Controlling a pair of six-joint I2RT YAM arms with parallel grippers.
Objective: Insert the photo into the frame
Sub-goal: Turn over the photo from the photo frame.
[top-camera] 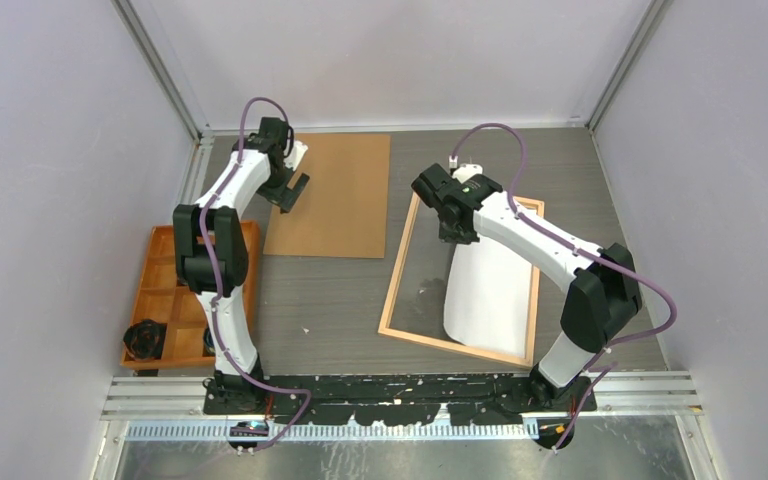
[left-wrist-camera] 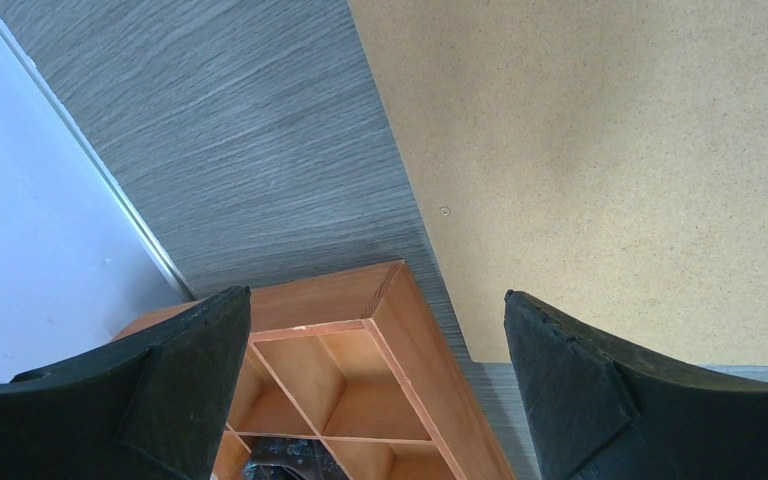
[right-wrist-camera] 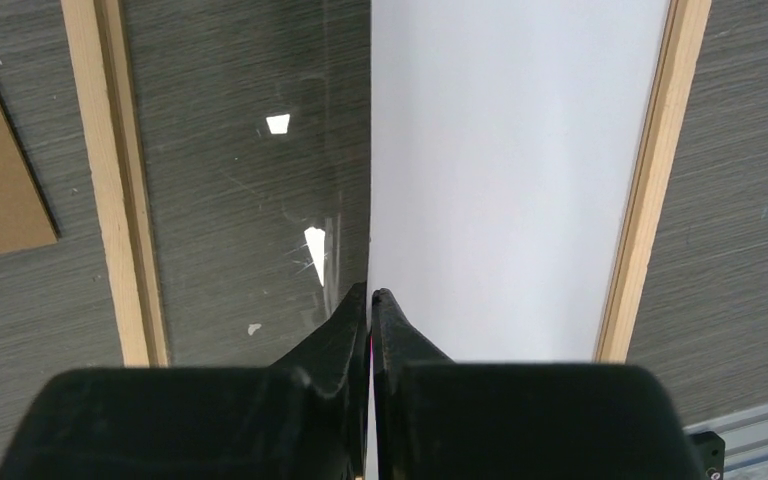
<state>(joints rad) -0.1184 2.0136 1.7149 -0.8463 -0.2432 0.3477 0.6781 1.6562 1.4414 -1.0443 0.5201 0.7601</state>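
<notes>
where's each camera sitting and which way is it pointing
top external: above and behind the bases, looking down on the table; both arms show.
left wrist: on left arm, facing down at brown board and tray; open jaws.
right wrist: on right arm, facing down at the photo and the frame; shut jaws pinch the photo's edge.
shared: both wrist views catch the brown board.

I take the frame (top-camera: 397,262) as my marker; it lies flat on the table (top-camera: 320,300), ahead of the right arm's base. Inside it, against its right side, lies the photo (top-camera: 490,290), face down. The right gripper (right-wrist-camera: 370,292) sits over the frame's far half, at the photo's left edge. Left of the frame and slightly farther back lies the backing board (top-camera: 332,195), the left gripper (top-camera: 298,172) above its left edge. Farthest left of the frame, nearer the arm bases, sits the compartment tray (top-camera: 163,268)
</notes>
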